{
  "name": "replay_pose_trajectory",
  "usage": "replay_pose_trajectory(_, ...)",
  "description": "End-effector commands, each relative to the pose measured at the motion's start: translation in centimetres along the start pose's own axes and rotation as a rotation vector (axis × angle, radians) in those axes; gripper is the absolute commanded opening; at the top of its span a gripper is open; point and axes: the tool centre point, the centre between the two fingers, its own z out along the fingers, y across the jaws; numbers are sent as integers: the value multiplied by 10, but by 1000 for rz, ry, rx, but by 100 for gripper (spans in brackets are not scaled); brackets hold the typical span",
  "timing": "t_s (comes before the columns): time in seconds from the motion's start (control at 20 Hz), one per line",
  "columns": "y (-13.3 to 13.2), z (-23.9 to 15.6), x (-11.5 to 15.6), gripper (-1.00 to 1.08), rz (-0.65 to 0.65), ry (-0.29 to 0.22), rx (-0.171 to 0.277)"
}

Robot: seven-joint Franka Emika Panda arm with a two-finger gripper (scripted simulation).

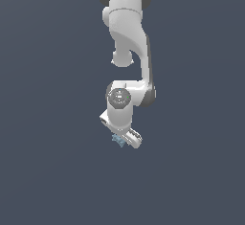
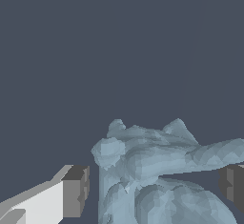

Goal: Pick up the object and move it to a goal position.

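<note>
The object is a pale blue-grey, knobbly lump with several spikes, and it fills the space between my two fingers in the wrist view. My gripper is open and straddles it. One dark pad sits a small gap away from one side of the lump, and the other pad is near its far side. In the exterior view the gripper hangs low under the white arm, and only a small part of the object peeks out beside it.
Plain dark blue-grey ground lies all around in both views. The white arm comes down from the top of the exterior view. No other thing and no goal marker shows.
</note>
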Motion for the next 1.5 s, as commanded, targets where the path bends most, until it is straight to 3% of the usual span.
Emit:
replay_pose_trajectory(0.0, -1, 0, 1, -100, 0, 1, 1)
replay_pose_trajectory(0.85, -3, -6, -9, -100, 0, 1, 1)
replay_pose_trajectory(1.15, -10, -21, -35, -100, 0, 1, 1)
replay_pose_trajectory(1.45, -23, -48, -81, -100, 0, 1, 1)
